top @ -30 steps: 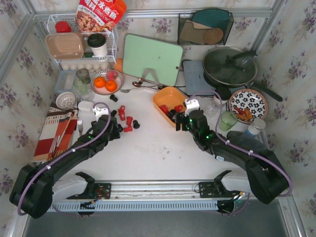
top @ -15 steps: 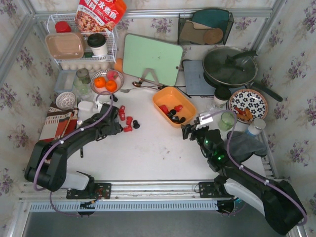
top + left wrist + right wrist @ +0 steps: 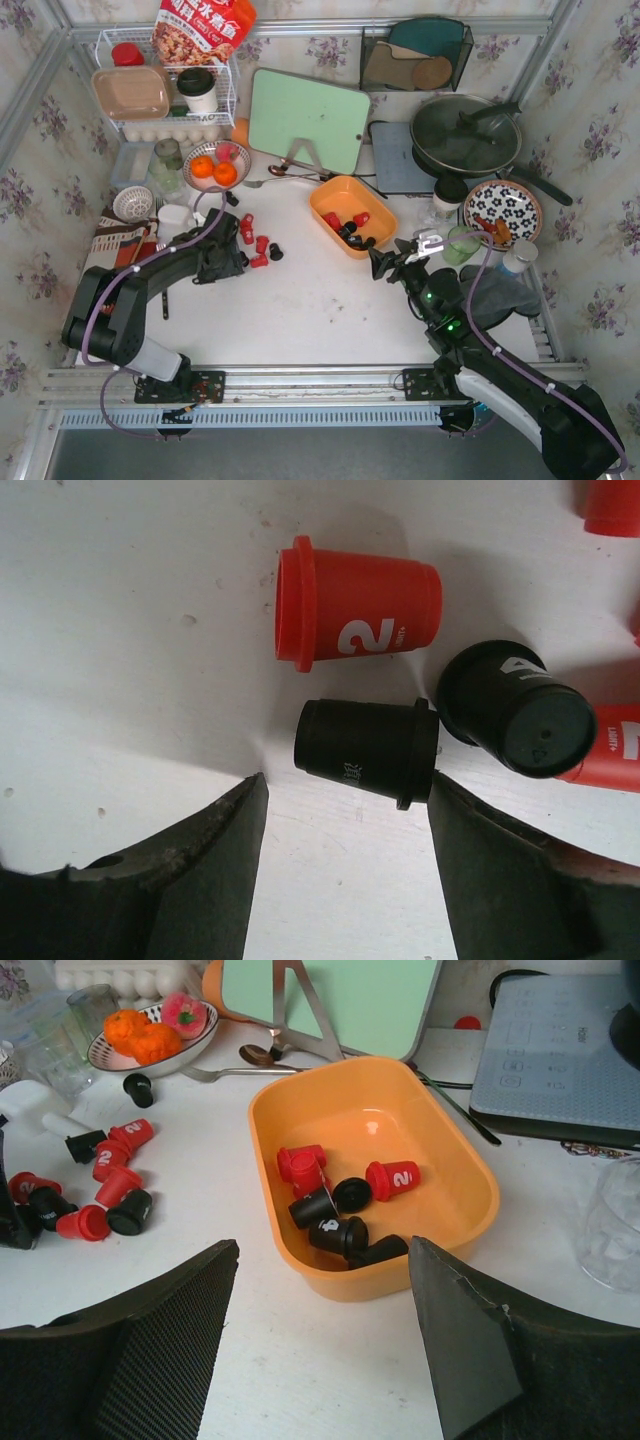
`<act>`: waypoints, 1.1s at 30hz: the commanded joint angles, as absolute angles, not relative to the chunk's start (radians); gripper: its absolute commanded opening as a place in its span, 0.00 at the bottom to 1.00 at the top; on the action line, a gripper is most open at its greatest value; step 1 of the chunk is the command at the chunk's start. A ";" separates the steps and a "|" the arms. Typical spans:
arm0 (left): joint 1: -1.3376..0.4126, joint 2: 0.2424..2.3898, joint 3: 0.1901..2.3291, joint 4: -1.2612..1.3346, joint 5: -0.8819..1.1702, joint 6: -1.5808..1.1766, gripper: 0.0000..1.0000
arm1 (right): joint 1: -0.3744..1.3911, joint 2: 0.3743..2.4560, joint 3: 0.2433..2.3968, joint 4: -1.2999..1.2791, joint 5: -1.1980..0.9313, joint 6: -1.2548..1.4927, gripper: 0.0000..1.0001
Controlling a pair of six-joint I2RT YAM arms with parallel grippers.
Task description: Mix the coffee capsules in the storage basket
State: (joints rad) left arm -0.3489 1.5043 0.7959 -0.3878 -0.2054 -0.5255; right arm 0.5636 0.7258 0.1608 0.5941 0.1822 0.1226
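- The storage basket (image 3: 400, 1120) is a shallow orange tub in the middle of the tabletop (image 3: 300, 300). A handful of red and black coffee capsules (image 3: 335, 1200) sit inside.
- More capsules lie loose to its left, near the fruit bowl (image 3: 215, 165).
- My left tool (image 3: 343, 810) is spread around a black capsule (image 3: 365, 750) lying on its side, not pinching it. A red capsule (image 3: 355, 605) crowds in just beyond.
- My right tool (image 3: 320, 1260) is spread and empty, just short of the basket.

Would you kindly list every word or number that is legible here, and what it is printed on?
"2": red plastic coffee capsule lying sideways; print beside it unreadable.
"2": red capsule in the orange plastic basket.
White print on the black capsule: too small.
Characters on the red snack bag: blurred.
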 commanded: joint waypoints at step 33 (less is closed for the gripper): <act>-0.269 1.481 0.850 -0.384 -0.135 -0.406 0.69 | 0.565 0.747 0.172 0.620 0.151 0.156 0.76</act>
